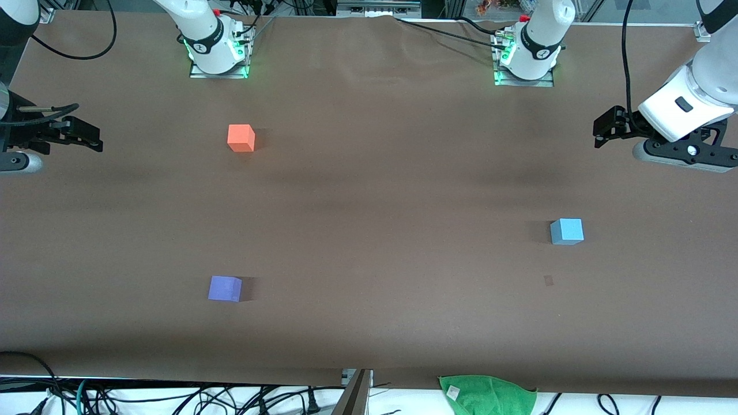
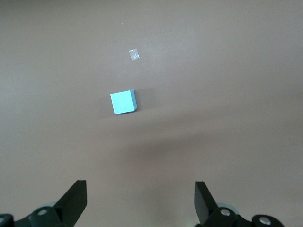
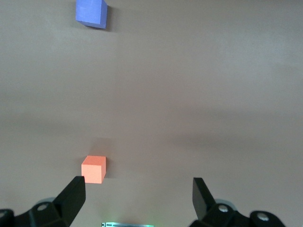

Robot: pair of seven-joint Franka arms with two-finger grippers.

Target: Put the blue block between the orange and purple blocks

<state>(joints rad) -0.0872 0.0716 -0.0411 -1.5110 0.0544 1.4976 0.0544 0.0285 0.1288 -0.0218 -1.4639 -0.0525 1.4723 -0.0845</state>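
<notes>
1. Three cubes, well apart on the brown table (image 1: 369, 190): blue block (image 1: 567, 231) toward the left arm's end; orange block (image 1: 241, 138) and purple block (image 1: 225, 288) toward the right arm's end, purple nearer the front camera.
2. Left gripper (image 1: 603, 128): raised over the table's edge, spread wide, empty.
3. Right gripper (image 1: 86, 138): likewise raised, released, grasping nothing.
</notes>
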